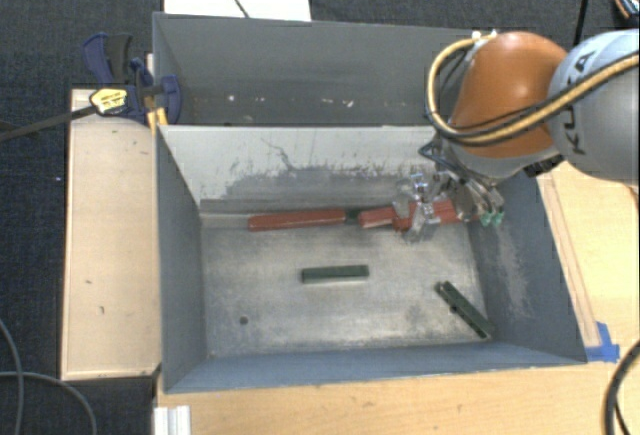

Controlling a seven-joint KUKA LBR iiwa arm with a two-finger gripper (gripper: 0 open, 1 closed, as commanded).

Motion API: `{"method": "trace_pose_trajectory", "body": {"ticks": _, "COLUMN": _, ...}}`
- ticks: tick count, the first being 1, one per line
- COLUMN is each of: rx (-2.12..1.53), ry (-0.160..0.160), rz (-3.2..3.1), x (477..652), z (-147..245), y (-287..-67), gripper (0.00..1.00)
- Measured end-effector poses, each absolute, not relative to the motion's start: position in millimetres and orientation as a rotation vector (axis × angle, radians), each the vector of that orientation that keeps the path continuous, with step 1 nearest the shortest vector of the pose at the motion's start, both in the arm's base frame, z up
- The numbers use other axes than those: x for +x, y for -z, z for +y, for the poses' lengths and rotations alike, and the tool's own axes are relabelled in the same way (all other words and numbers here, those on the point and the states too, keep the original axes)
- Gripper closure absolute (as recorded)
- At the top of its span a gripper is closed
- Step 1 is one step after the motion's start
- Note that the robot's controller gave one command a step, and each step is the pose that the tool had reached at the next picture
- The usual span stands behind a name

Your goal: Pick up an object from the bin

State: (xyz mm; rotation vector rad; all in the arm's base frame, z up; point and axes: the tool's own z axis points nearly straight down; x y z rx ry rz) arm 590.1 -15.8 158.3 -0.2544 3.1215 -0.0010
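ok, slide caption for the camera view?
Gripper low over the short red bar at the bin's back right; two dark bars lie nearer front.

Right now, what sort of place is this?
Likely a robotics lab: a grey metal bin, a robot arm reaching in, its end effector by a red-brown stick, a dark green bar nearby.

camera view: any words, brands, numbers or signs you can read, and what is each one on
"KU": dark letters along the grey arm; the rest of the word cannot be read.
No text can be read on the bin, the red-brown bar, the dark green block or the dark green strip.
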Motion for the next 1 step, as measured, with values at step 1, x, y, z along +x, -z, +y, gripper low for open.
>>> {"method": "trace_pose_trajectory", "body": {"ticks": 1, "rx": -0.286, "ry": 0.001, "rz": 3.119, "x": 566.4, "z": -6.0, "y": -237.4, "gripper": 1.0}}
